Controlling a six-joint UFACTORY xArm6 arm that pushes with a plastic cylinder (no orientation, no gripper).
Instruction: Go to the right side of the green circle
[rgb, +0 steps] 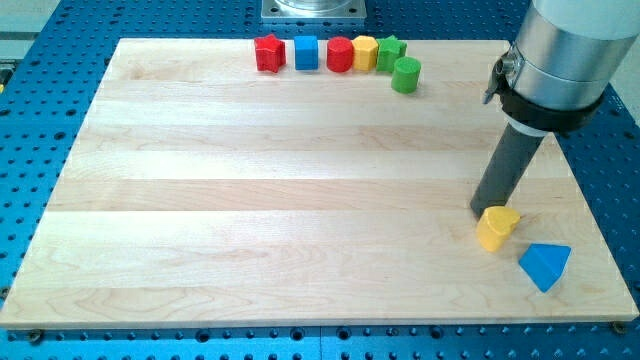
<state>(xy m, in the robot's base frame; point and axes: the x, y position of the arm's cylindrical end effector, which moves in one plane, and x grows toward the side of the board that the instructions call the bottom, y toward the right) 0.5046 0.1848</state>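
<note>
**Near the view's top: green circle, my tip far off**

The green circle (405, 75) stands just below the green star (391, 50), ending the top row. My tip (479, 212), a bare rod holding nothing, touches the yellow block (497, 228) at lower right.

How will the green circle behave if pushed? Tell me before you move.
The green circle stands like a short upright cylinder, so it probably slides rather than rolls or tips. An off-centre push on its round side may make it veer. It sits close to the green star, so it may nudge that. My tip is far off.
</note>
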